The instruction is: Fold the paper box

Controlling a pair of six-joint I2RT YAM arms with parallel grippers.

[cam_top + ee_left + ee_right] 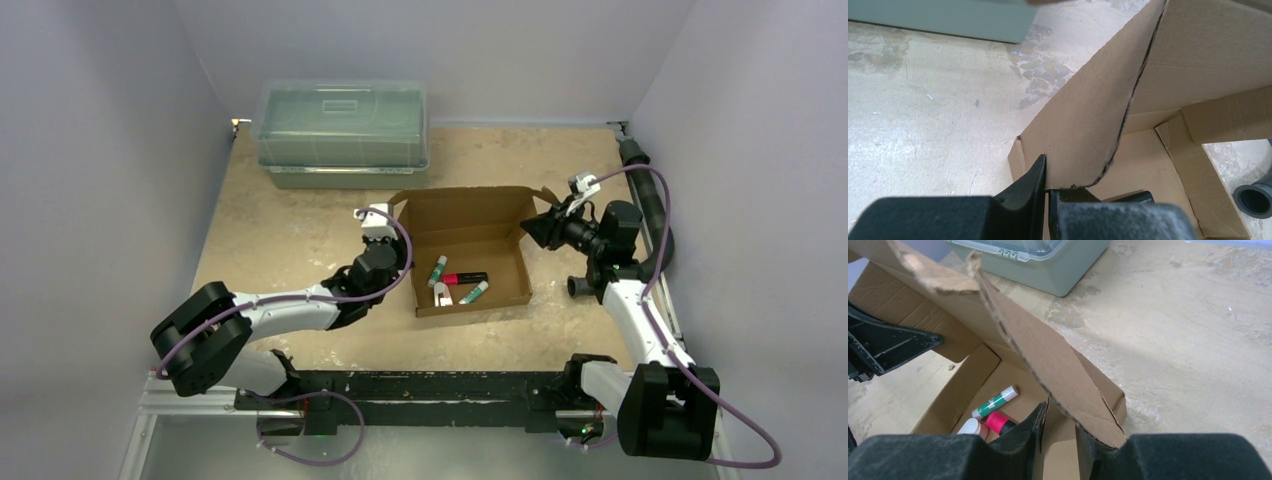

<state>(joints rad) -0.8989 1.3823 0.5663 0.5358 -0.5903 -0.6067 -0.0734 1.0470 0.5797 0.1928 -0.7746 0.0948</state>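
Behind the paper box (470, 215) stands a lidded green bin (343, 135).

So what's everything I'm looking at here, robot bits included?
paper box: one, brown cardboard, lid open, mid-table
green-and-white tubes: two, inside the box
marker: one, red and black, inside the box
small white item: one, inside the box, too small to identify
plastic bin: one, clear greenish, lidded, far side of the table
table: one, worn beige
left arm: one, white and black
left gripper: one, black, shut on the box's left flap
right arm: one, white and black
right gripper: one, black, open astride the right flap
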